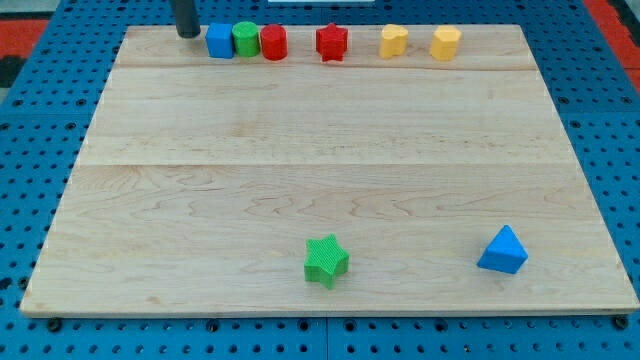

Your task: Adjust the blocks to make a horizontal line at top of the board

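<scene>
My tip (pixel 187 34) rests at the board's top left, just left of a blue cube (pixel 220 41), with a small gap between them. The cube starts a row along the view's top: a green cylinder (pixel 245 39) touches it, a red cylinder (pixel 273 43) touches that, then apart stand a red star (pixel 331 42), a yellow heart-like block (pixel 394 41) and a yellow hexagon-like block (pixel 446 43). A green star (pixel 326 260) lies near the bottom centre. A blue triangle (pixel 503 250) lies at the bottom right.
The wooden board (pixel 320 170) lies on a blue pegboard table (pixel 620 120). A red surface (pixel 35 25) shows at the view's top left corner, and another at the top right.
</scene>
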### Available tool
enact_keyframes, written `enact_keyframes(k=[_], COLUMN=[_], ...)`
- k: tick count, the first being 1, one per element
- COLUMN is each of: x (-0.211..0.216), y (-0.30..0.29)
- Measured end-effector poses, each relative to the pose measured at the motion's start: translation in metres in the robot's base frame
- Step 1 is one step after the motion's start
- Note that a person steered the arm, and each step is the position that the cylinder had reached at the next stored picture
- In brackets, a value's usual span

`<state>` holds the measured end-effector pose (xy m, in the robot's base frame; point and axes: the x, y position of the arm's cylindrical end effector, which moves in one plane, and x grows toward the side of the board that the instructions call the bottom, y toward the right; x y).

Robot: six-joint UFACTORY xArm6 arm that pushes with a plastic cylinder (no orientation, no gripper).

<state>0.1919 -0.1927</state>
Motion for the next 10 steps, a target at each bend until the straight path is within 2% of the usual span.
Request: enact_keyframes(k=[1, 2, 5, 7, 8, 10], x=[0.0, 0.001, 0.0, 0.002, 0.001, 0.011], y=[0.033, 0.094, 0.13, 0.208, 0.216, 0.285])
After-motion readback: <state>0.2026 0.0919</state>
